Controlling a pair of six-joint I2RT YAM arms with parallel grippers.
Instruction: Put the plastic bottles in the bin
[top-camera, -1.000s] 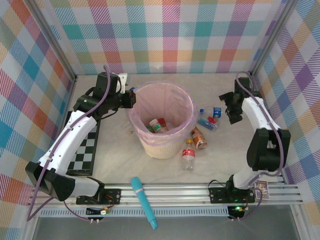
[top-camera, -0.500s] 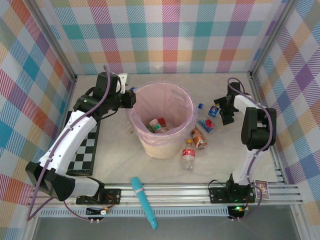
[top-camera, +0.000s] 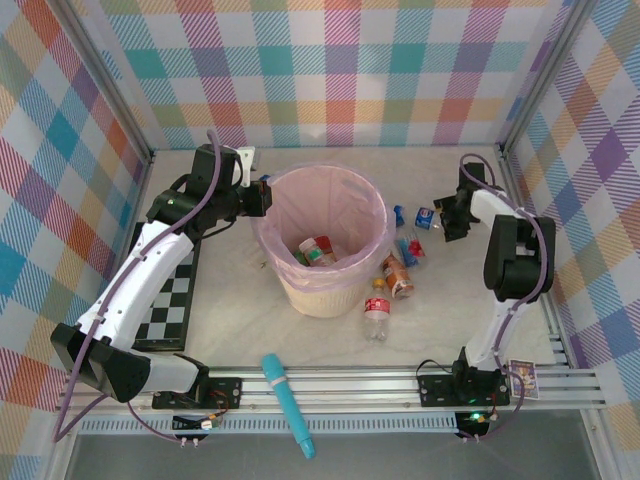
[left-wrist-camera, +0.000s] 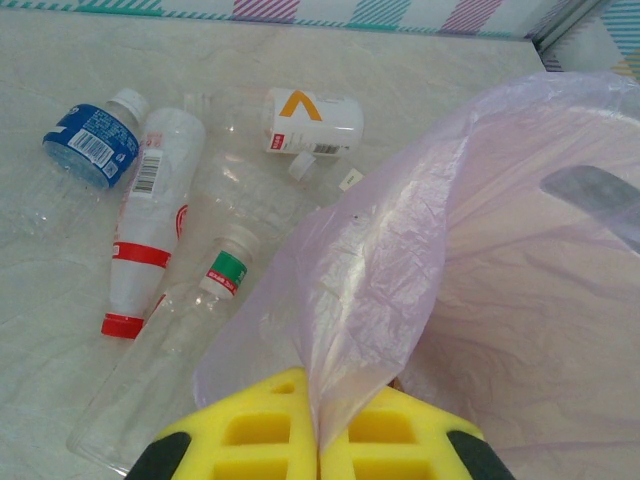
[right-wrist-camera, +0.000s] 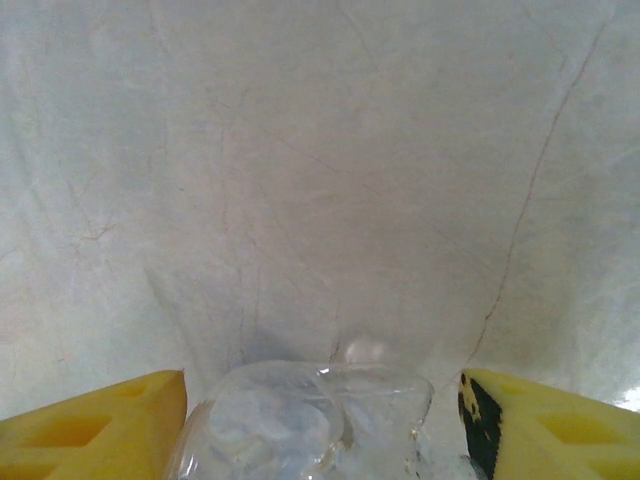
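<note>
Bottles (left-wrist-camera: 140, 230) lie on the bench (left-wrist-camera: 400, 70) left of the bin (top-camera: 320, 295). We see the left gripper (left-wrist-camera: 318, 425) jaws together, pinching the bag (left-wrist-camera: 480, 250). More bottles (top-camera: 318, 250) are inside. The right gripper (right-wrist-camera: 322, 400) jaws are apart around a clear bottle (right-wrist-camera: 290, 425).

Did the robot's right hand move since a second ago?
Yes. The right hand slid a little left, closer to the round cream bin with the pink bag.

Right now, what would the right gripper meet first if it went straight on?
The right gripper would first meet the clear plastic bottle lying between its open jaws, then the table beyond; depth is unclear.
</note>
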